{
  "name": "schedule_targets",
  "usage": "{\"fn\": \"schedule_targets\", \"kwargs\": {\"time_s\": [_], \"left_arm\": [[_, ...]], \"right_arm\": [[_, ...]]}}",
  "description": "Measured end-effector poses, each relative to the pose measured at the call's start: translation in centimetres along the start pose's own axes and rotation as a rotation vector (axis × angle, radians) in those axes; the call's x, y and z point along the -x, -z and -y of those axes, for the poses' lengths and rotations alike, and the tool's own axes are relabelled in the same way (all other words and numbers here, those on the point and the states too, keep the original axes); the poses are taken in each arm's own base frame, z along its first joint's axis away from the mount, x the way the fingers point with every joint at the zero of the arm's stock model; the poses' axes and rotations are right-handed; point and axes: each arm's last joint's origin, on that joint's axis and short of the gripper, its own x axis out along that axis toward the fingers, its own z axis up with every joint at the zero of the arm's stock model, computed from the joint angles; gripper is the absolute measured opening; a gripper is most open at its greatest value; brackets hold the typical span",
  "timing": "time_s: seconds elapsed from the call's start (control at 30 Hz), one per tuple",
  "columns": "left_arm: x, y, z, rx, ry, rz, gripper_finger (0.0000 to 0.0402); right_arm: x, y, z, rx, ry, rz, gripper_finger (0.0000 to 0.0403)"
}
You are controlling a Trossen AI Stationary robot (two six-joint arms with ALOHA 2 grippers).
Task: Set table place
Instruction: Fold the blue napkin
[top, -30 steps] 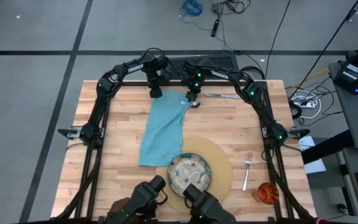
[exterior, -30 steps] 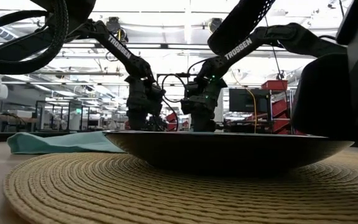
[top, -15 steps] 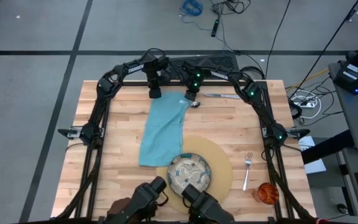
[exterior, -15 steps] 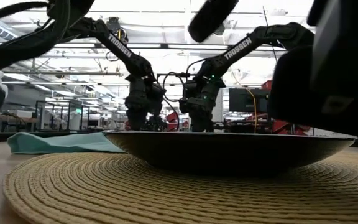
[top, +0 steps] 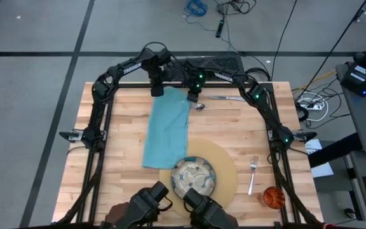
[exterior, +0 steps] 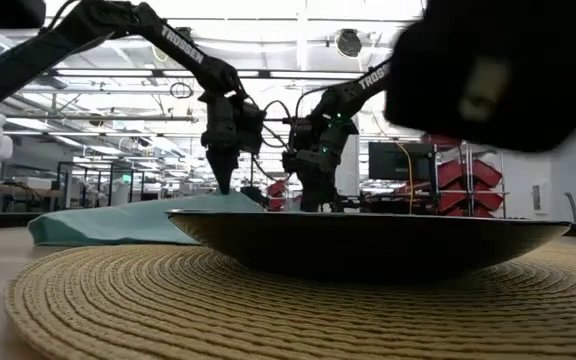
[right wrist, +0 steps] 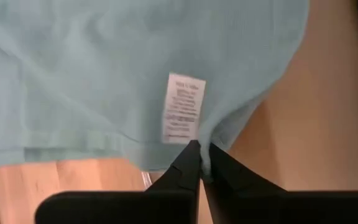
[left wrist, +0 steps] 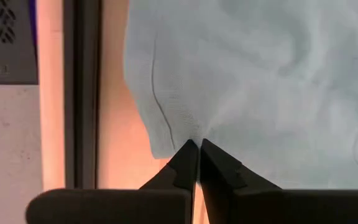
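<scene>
Teal napkin [top: 168, 131] – one – was pinched at its two far corners, left gripper [left wrist: 196, 149] and right gripper [right wrist: 199, 151] each clamped tight on cloth. Nearer on the table [top: 119, 121] sat one placemat [top: 226, 166] under one plate [top: 194, 177], then one fork [top: 253, 173], one spoon [top: 199, 107], one knife [top: 227, 98] – and one orange cup [top: 272, 196].

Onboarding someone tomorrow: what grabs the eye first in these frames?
Both grippers are shut on the teal napkin at the table's far edge, the left gripper and right gripper each pinching a far corner, lifting that end. Nearer the camera, the green-patterned plate sits on the round placemat, with the fork and orange cup to its right. A spoon lies beside the right gripper.
</scene>
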Motion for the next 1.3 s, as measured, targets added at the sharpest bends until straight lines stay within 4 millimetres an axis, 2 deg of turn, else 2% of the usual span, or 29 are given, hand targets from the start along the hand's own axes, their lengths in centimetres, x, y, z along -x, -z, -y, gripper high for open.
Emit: {"fn": "schedule_targets", "kwargs": {"time_s": [0.1,0.27,0.4,0.57,0.87,1.13,1.3], "left_arm": [[0.8,0.0,0.3,-0.006,-0.029,0.001,0.0000],[0.9,0.1,0.3,0.001,-0.052,-0.020,0.0000],[0.9,0.1,0.3,-0.002,-0.059,-0.032,0.0000],[1.5,0.5,0.0,0.003,-0.080,-0.023,0.0000],[5.3,1.7,-0.3,0.006,-0.173,0.069,0.0000],[5.5,1.8,-0.6,0.007,-0.195,0.090,0.0000],[5.5,1.8,-0.8,0.010,-0.249,0.058,0.0000]], "right_arm": [[1.5,-0.9,-0.4,0.019,0.039,0.021,0.0000],[4.3,-2.0,-1.0,0.039,0.075,0.048,0.0000],[5.8,-1.6,-0.9,0.037,0.102,0.035,0.0000],[6.8,-1.0,0.0,0.008,0.130,0.020,0.0000],[7.4,-1.2,0.4,0.016,0.149,0.062,0.0000],[10.5,-1.5,-0.1,0.035,0.188,0.152,0.0000],[11.2,-1.4,-0.1,0.035,0.199,0.164,0.0000]]}}
